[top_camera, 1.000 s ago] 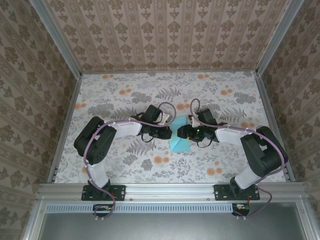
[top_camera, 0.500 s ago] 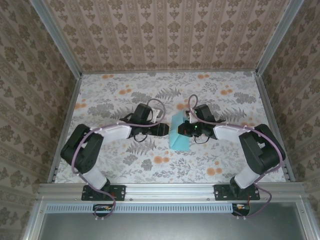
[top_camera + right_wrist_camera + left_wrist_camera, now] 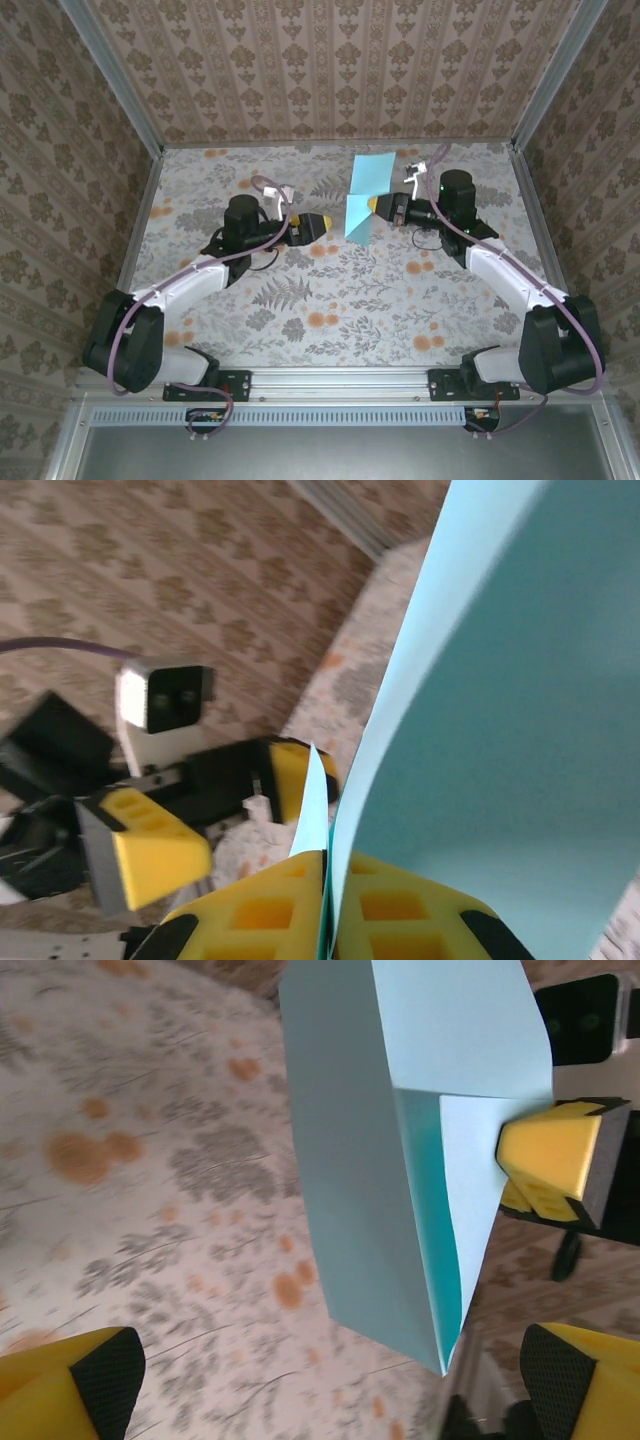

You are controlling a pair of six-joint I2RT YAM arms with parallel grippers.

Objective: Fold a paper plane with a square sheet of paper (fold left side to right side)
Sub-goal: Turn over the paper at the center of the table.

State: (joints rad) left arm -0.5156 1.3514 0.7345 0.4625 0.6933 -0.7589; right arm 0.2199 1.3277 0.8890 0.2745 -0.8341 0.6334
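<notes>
Our right jaws are clenched on an edge of the partly folded square sheet of paper (image 3: 366,192), holding it in the air over the far tabletop (image 3: 400,290); our left jaws stand released, wide, beside it. We should lay it flat, match left edge to right, then press the crease firmly.

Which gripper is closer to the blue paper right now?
Right. The right gripper has its fingers shut on the paper at its edge; the left gripper stands open, apart from it, to its left.
</notes>
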